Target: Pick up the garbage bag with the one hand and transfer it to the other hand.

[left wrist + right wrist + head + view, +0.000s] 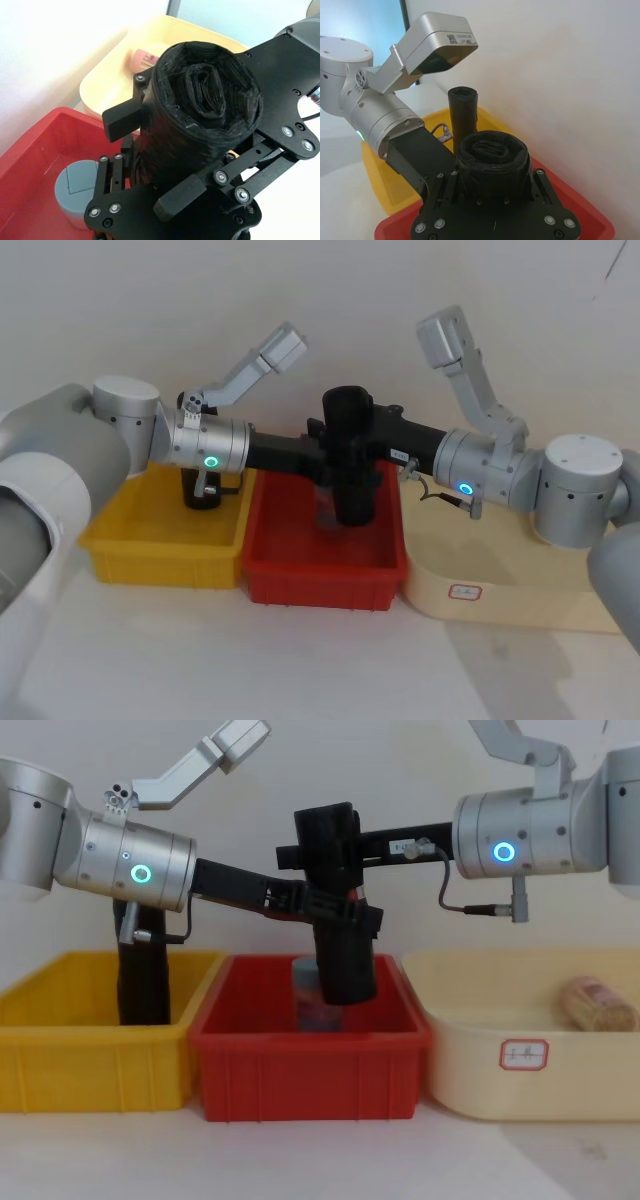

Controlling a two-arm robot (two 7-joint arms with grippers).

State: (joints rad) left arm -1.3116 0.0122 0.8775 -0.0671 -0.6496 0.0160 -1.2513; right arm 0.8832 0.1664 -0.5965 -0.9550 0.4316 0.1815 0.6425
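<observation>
Right now the tall black cylindrical roll of garbage bags [351, 455] hangs near upright, w/ a slight tilt, at the centre of the head view, above the red plastic bin [325, 582] and clear of its floor. Both claws are around it. The left claw [325, 910], black, on the silver arm w/ the teal-green ring light, comes in from the left of the chest view and is opening around the roll's mid section; in the left wrist view its fingers [179, 195] sit at the roll's sides. The right claw [325, 845], on the silver arm w/ the blue ring light and looping black cable, comes in from the right of the chest view and clamps the roll higher up, near its top end; in the right wrist view the roll [492, 162] sits snug between the claw's two sides.

Under the roll, in the red bin, stands a grey-lidded jar [79, 192], partly hidden in the chest view. A second black roll [143, 975] stands upright in the yellow plastic bin [95, 1050] at lower left of the chest view, behind the left arm. The cream oval tub [530, 1060] at lower right holds a pink-lidded jar [144, 59], lying on its side. All three containers sit side by side on the white worktop [300, 660].
</observation>
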